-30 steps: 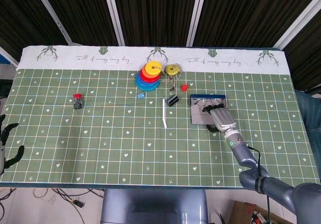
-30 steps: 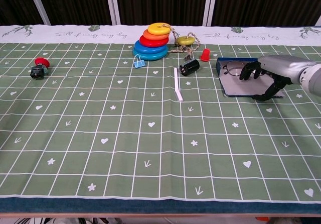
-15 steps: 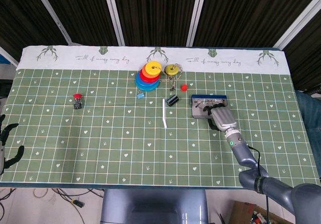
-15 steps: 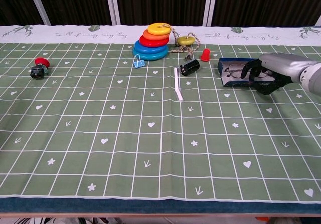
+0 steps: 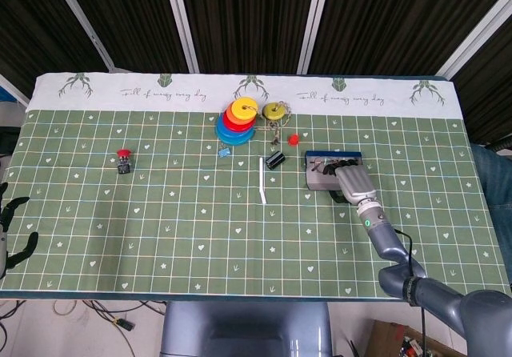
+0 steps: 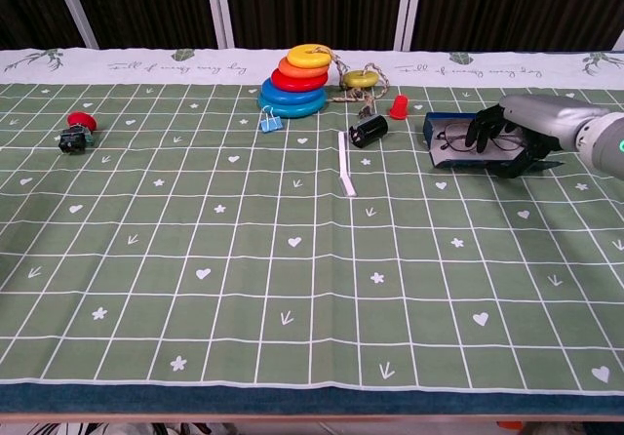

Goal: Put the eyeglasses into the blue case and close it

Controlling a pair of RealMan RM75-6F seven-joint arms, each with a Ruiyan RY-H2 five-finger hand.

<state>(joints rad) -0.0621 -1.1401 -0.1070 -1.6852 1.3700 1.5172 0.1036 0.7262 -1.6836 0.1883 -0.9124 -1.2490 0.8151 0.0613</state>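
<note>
Right hand (image 5: 350,176) (image 6: 509,133) sat over the right part of the blue case (image 5: 322,172) (image 6: 458,142) on the right side of the bench (image 5: 160,213) (image 6: 195,289). Its dark fingers (image 6: 485,124) curled down over the case's far edge and interior; a lower finger ran along the front right side. Hand appeared to grip the case, but exact contact was hard to tell. Eyeglasses (image 5: 322,165) (image 6: 450,139) lay inside the case, wire frame showing at the left part and right of the fingers, the rest hidden under them. Case not fully closed; the interior showed in both views.

Left hand (image 5: 12,229) showed only in the head view, at the far left edge off the bench, fingers spread, nothing in it.

Other stuff: stacked colour rings (image 5: 237,121) (image 6: 295,81) near the back centre, yellow ring (image 5: 275,111) (image 6: 363,77) just right of it, small red cone (image 5: 294,139) (image 6: 398,106), black cylinder (image 5: 275,159) (image 6: 368,130) near the case's left, white stick (image 5: 262,180) (image 6: 345,176), blue clip (image 5: 223,152) (image 6: 271,121) and a red-topped button (image 5: 123,161) (image 6: 75,131) well apart on the left.
</note>
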